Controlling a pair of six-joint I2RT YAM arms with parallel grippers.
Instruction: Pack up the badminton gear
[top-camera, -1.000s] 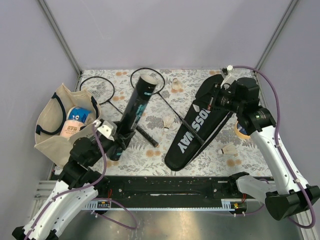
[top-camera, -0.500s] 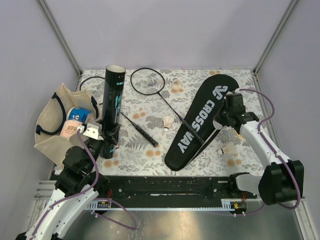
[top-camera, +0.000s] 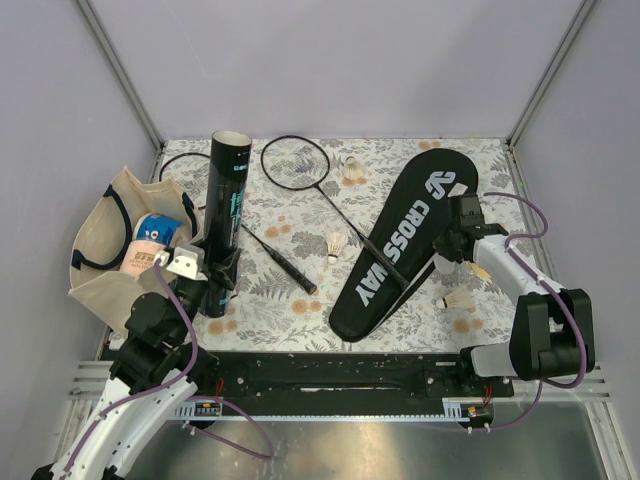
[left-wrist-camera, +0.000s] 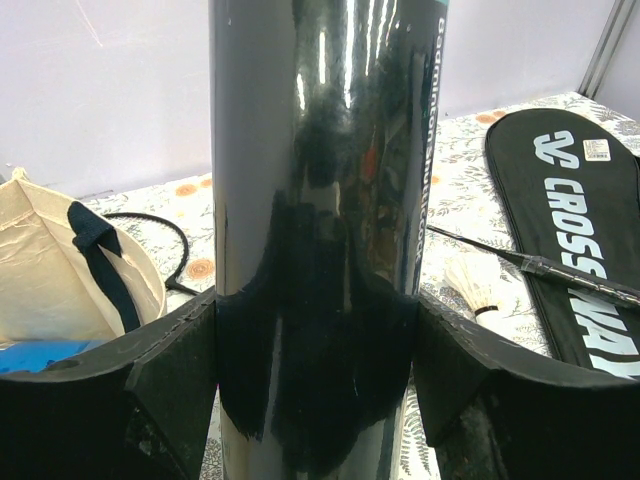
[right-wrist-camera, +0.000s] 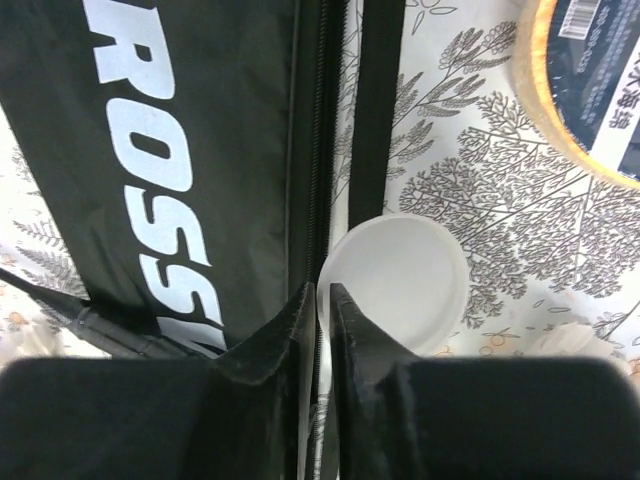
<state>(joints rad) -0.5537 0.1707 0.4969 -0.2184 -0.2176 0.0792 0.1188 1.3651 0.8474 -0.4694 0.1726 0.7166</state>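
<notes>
**Tube upright in the left tool, right tool at the cover's edge**

The left tool is clenched around the lower part of the long black tube, which stands upright on the floral worktop. In the wrist view the tube fills the space between both fingers and touches each. Just to this tool's left slumps the beige tote bag. Beyond the tool, partly behind the tube, lies the head of one black racquet, with its handle running out to the tool's right.

The right tool points down at the right edge of the black "CROSSWAY" cover. Its fingers stand almost together, with only a thin slit between them; whether they pinch anything I cannot tell. Just past the fingertips, beside the cover's zip edge, lies a round white cap. In the wrist view the tape roll sits up and to the right of the fingers. The second racquet lies with its shaft across the cover, left of this tool. One shuttlecock rests near the right tool on its side. Another lies between the two tools, and a third lies beyond them, near the far edge.
</notes>
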